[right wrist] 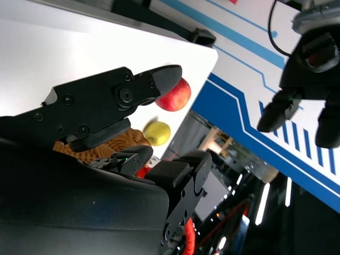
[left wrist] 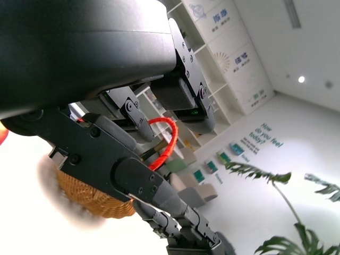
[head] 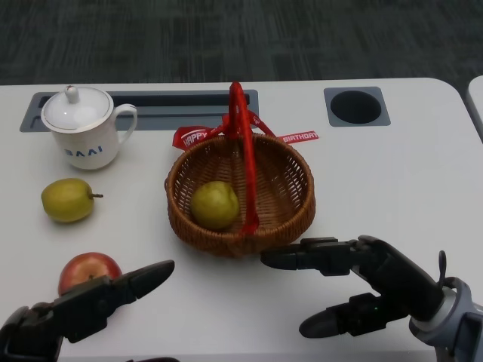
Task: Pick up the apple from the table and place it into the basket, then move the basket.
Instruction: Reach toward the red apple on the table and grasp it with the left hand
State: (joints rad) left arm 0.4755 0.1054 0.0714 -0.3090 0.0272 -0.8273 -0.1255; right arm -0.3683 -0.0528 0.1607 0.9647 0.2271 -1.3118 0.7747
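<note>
One apple, stem up

1. A white table with a grey cable slot and a round port stands on dark carpet.
2. White shelving lines a pale wall.
3. A ceiling spotlight glows above green palm fronds.

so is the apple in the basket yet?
No. The apple lies on the table by the left hand. The basket holds only a yellow-green fruit.
</note>
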